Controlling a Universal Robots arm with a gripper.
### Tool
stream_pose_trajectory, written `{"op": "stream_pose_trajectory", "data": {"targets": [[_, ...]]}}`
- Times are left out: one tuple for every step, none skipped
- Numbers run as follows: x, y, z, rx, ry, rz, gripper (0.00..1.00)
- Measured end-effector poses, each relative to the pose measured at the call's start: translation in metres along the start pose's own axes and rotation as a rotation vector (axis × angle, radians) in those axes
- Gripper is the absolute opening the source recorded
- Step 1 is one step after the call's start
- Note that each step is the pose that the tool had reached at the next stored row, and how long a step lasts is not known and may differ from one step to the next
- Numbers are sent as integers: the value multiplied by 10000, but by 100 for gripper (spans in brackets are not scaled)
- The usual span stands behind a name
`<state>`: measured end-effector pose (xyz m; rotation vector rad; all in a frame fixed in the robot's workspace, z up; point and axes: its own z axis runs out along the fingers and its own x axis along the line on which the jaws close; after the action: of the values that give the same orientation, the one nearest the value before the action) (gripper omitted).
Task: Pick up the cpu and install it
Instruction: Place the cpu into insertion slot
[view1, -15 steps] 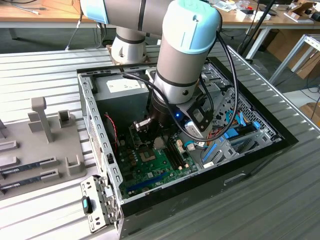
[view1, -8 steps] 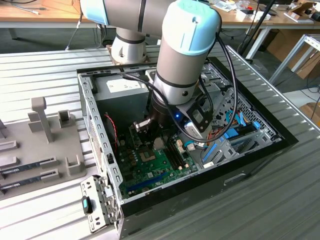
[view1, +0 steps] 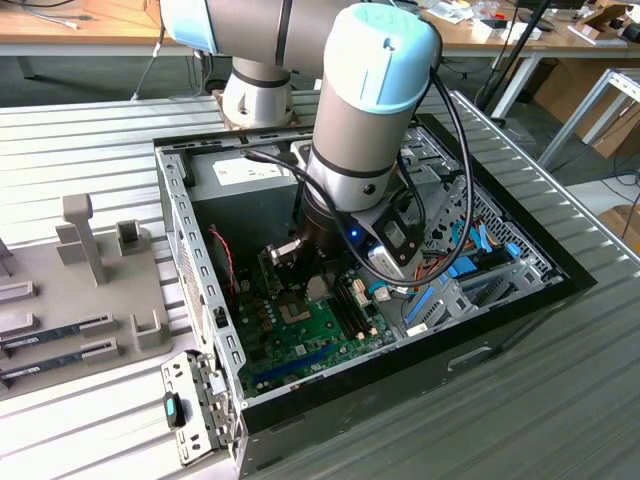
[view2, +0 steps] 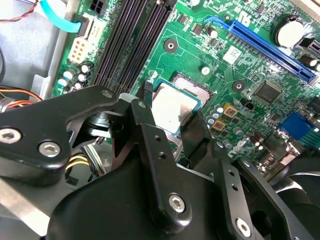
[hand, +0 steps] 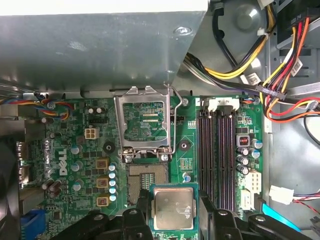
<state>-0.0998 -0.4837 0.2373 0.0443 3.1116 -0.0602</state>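
The fingers (hand: 143, 212) are closing narrowly on the cpu (hand: 173, 207), one pressing on each of two opposite edges, the gap between them just the chip's width. In the second wrist view the same grip is showing: the black fingers (view2: 150, 125) are flanking the cpu (view2: 172, 107), which is lying flat with its silver top facing up and its thin green rim showing. The gripper (hand: 173, 204) is touching nothing but the chip.

The cpu is hanging close over the motherboard (hand: 90, 165), just beside the open socket (hand: 147, 175) and overlapping one edge of it; it is not sitting in the socket, whose contact field is lying bare. The load plate (hand: 145, 117) is standing raised at the socket's far side. The memory slots (hand: 217, 150) are running alongside, near the chip. The grey power supply (hand: 100, 45) is sitting beyond the load plate.

In the exterior view the gripper (view1: 316, 282) is reaching down into the open case (view1: 420, 345), holding the cpu (view1: 318, 288) above the green board, and the case is lying on a slatted table (view1: 500, 420).
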Motion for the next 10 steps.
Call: {"op": "stream_pose_trajectory", "data": {"targets": [[0,0,6,0,1,1,47],[0,0,12,0,0,1,47],[0,1,15,0,0,0,47],[1,1,17,1,0,0,47],[1,1,21,1,1,0,47],[1,1,25,1,1,0,47],[1,1,29,1,1,1,47],[1,1,31,1,1,0,47],[1,1,37,1,1,0,47],[1,2,42,1,1,0,47]]}}
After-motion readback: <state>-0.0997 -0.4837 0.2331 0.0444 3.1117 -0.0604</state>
